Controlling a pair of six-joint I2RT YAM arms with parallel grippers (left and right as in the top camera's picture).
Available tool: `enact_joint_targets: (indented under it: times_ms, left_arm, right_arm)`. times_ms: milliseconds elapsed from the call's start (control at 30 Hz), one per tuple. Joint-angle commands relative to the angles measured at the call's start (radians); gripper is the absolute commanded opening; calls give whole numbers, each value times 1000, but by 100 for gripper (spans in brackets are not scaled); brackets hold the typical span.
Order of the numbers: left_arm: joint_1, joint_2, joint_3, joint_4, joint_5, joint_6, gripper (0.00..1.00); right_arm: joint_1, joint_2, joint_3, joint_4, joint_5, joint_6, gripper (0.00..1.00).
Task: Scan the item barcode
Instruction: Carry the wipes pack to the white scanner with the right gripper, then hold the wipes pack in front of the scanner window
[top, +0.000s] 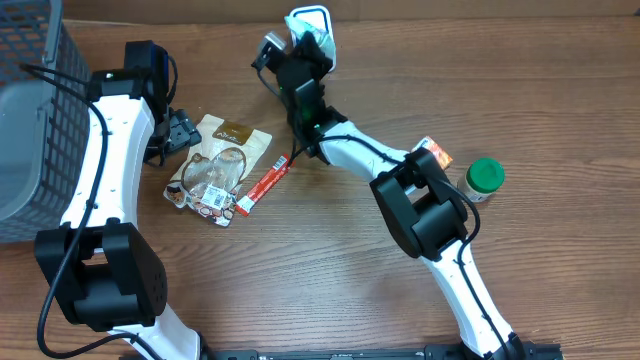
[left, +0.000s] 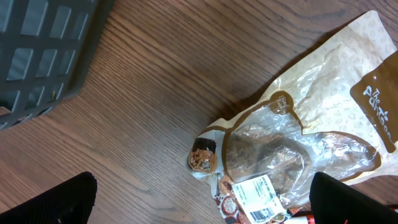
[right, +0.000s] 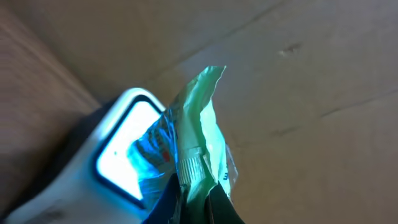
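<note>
Wood grain runs bare across the near part of the table (top: 330, 280). Farther out lie a green-lidded jar (top: 484, 180) and a small orange pack (top: 437, 153) on the right, and a red stick packet (top: 265, 187) nearer the middle. Just left of the stick is a brown snack pouch (top: 222, 160) with a white barcode label at its near end. The left gripper (top: 178, 130) hangs over the pouch's far left corner, jaws spread wide and empty, with the grey basket (top: 30, 90) off to its left. At the far edge the right gripper (right: 194, 208) is pinched tight on the lower end of a pale green packet (right: 202, 118). The packet's long axis runs straight out from the fingertips. The scanner (right: 121, 155) sits just beyond it and to its left in the wrist view, and its lit window throws blue light on the packet's lower left face. The packet overlaps the window's right edge and looks nearly edge-on to it. The right arm is plainly the one at work, and the scan likely depends on rolling the packet's printed face square to the window. Where its barcode sits cannot be made out.
</note>
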Motion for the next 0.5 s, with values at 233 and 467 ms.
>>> enact_joint_targets:
  times_ms: [233,467]
  left_arm:
    - [-7,-8,17,1,-10,0,100]
    - [-7,-8,17,1,-10,0,100]
  right_arm:
    - [11,10,1,-79,0,203,4]
    - [11,7,1,-118,13,278,4]
